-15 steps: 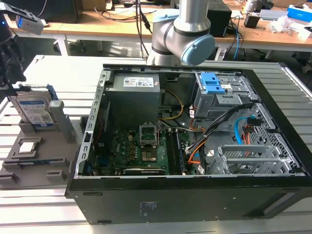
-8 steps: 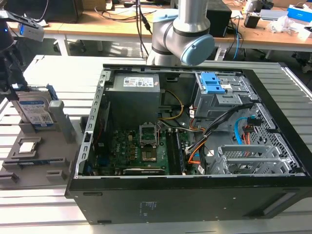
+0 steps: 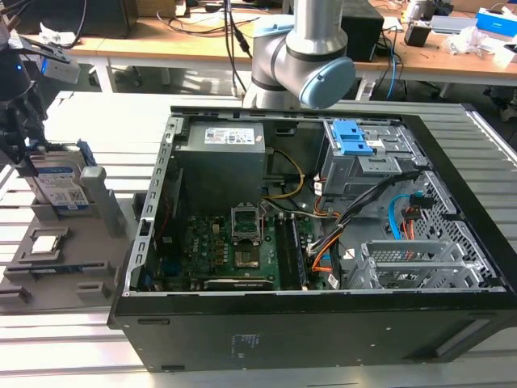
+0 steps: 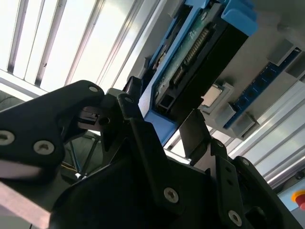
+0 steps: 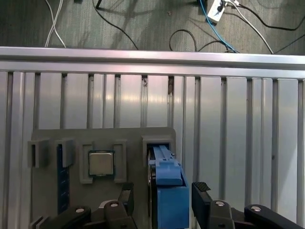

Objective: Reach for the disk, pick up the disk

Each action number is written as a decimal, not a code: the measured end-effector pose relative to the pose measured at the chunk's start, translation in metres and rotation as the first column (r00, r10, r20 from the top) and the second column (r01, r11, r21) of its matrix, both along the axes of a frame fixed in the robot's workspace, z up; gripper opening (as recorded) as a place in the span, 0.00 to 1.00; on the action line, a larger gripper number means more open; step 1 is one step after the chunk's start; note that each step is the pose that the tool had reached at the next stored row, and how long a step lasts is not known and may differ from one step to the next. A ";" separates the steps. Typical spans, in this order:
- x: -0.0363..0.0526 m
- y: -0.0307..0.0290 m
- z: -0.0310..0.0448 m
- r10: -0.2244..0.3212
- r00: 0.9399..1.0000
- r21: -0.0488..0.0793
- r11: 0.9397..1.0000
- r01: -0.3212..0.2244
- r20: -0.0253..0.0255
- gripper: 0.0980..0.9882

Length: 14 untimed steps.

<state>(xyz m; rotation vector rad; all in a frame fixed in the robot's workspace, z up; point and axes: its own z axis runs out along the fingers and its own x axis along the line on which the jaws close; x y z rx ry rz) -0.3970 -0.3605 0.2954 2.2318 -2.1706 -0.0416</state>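
Observation:
The disk (image 3: 60,184) stands on edge in a slot of the grey holder (image 3: 48,267) at the exterior view's left, its white-and-blue label facing out and blue rails along its sides. My gripper (image 3: 24,158) hangs right over it. In the first wrist view the disk's blue rail (image 5: 167,183) runs between the two black fingers, and my gripper (image 5: 163,195) is open. One finger (image 5: 127,196) stands a small gap off the disk and the other sits close against its far side. The second wrist view has the disk's connector edge (image 4: 190,59) just beyond my gripper (image 4: 159,117).
The grey holder (image 5: 128,136) also carries a square silver processor chip (image 5: 101,163) and a blue strip (image 5: 61,179) in nearby slots. It lies on a slatted aluminium table (image 5: 228,124). An open black computer case (image 3: 323,242) stands at the exterior view's right of the holder.

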 end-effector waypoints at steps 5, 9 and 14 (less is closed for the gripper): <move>0.0000 0.0000 -0.0059 0.002 1.000 0.000 1.000 -0.002 0.000 0.56; 0.0000 0.0000 -0.0061 0.002 1.000 0.000 1.000 -0.002 0.000 0.56; 0.0000 0.0000 -0.0061 0.002 1.000 0.000 1.000 -0.002 0.000 0.48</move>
